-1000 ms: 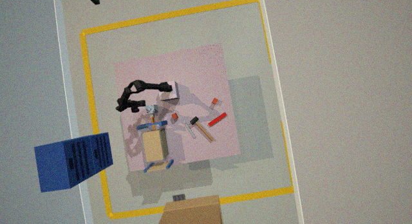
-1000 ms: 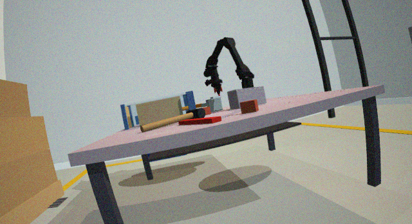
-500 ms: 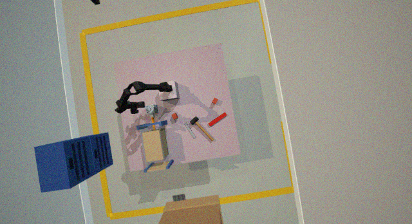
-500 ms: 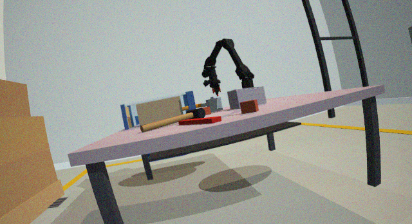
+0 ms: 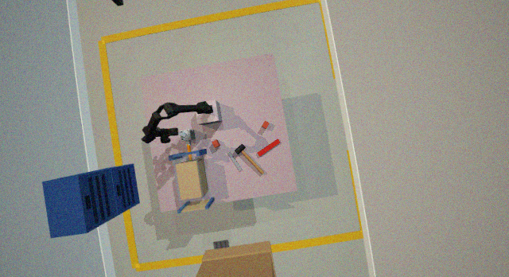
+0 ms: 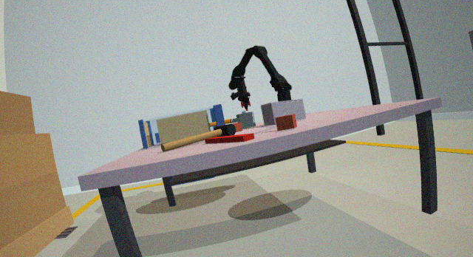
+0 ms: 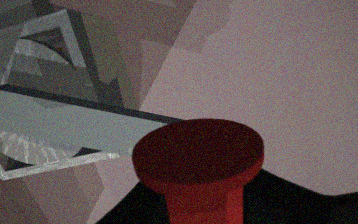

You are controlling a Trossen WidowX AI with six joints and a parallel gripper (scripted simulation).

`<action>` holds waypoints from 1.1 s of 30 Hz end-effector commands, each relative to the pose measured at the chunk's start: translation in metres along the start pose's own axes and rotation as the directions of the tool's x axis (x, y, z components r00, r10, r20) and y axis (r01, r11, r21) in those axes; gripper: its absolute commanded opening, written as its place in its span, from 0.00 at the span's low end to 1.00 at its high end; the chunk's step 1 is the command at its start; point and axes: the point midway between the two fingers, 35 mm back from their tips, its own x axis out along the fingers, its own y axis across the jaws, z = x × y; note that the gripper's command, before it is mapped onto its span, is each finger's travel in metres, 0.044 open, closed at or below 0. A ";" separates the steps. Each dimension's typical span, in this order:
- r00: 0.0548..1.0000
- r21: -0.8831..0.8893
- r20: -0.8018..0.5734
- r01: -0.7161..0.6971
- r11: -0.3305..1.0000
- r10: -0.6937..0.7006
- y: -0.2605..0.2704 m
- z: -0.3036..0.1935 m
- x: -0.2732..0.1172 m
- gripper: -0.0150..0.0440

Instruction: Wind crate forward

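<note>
My gripper (image 6: 245,106) points down just above the winch (image 5: 186,134) (image 6: 245,120), shut on the winch handle's red knob (image 7: 198,150). The handle's grey crank arm (image 7: 75,120) runs left from the knob across the winch in the wrist view; its square key and the hole are hidden. An orange strap (image 5: 188,150) (image 6: 226,121) runs from the winch towards the crate. The tan crate (image 5: 188,181) (image 6: 182,128) sits flat in the clear-panelled cubby, close behind the blue frame (image 5: 177,155) (image 6: 220,114). A narrow gap seems to show between them; contact is unclear.
A hammer (image 5: 252,162) (image 6: 192,139), a red bar (image 5: 269,148) (image 6: 236,138) and a thin grey tool (image 5: 235,162) lie beside the cubby. One orange-red block (image 5: 215,143) is near the winch, another (image 5: 265,125) (image 6: 285,122) farther off. A pale box (image 5: 209,117) (image 6: 286,111) stands by the arm's base.
</note>
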 end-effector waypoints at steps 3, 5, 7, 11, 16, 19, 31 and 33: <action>0.999 -0.010 0.034 0.014 1.000 -0.013 -0.004 0.021 -0.001 0.25; 0.999 -0.010 0.034 0.014 1.000 -0.013 -0.004 0.024 -0.001 0.25; 0.999 -0.010 0.034 0.014 1.000 -0.013 -0.004 0.026 -0.001 0.25; 0.999 -0.010 0.034 0.014 1.000 -0.013 -0.004 0.031 -0.001 0.25; 0.999 -0.010 0.035 0.014 1.000 -0.013 -0.004 0.038 -0.002 0.25; 0.999 -0.010 0.035 0.014 1.000 -0.013 -0.003 0.041 -0.002 0.25; 0.999 -0.010 0.036 0.013 1.000 -0.013 0.000 0.056 -0.002 0.25; 0.999 -0.010 0.037 0.013 1.000 -0.013 0.000 0.059 -0.002 0.25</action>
